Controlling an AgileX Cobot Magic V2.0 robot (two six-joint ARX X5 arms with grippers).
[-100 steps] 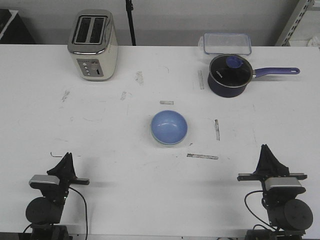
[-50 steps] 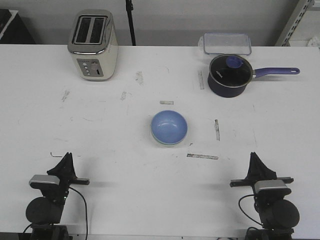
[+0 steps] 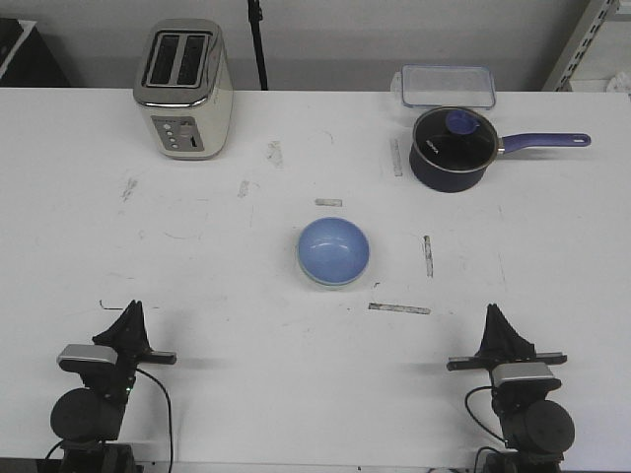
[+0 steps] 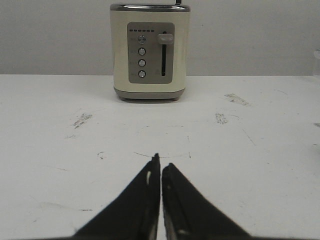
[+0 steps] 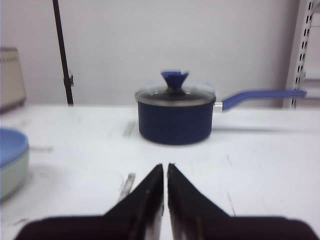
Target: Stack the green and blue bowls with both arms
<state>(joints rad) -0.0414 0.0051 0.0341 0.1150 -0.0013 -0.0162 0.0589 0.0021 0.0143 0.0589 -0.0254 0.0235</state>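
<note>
The light blue bowl (image 3: 333, 249) sits nested in the pale green bowl (image 3: 331, 285) at the middle of the table; only a thin green edge shows below it. In the right wrist view the blue bowl (image 5: 10, 145) rests inside the green bowl (image 5: 11, 175) at the picture's edge. My left gripper (image 3: 131, 307) is shut and empty near the table's front left, far from the bowls. My right gripper (image 3: 492, 311) is shut and empty near the front right. Both show closed in the left wrist view (image 4: 161, 161) and the right wrist view (image 5: 165, 166).
A cream toaster (image 3: 183, 89) stands at the back left. A dark navy saucepan (image 3: 452, 148) with a glass lid and purple handle stands at the back right, with a clear plastic container (image 3: 447, 86) behind it. Tape strips (image 3: 399, 308) lie on the white table.
My right arm has come down toward the table. The left arm and the bowls have not moved.
</note>
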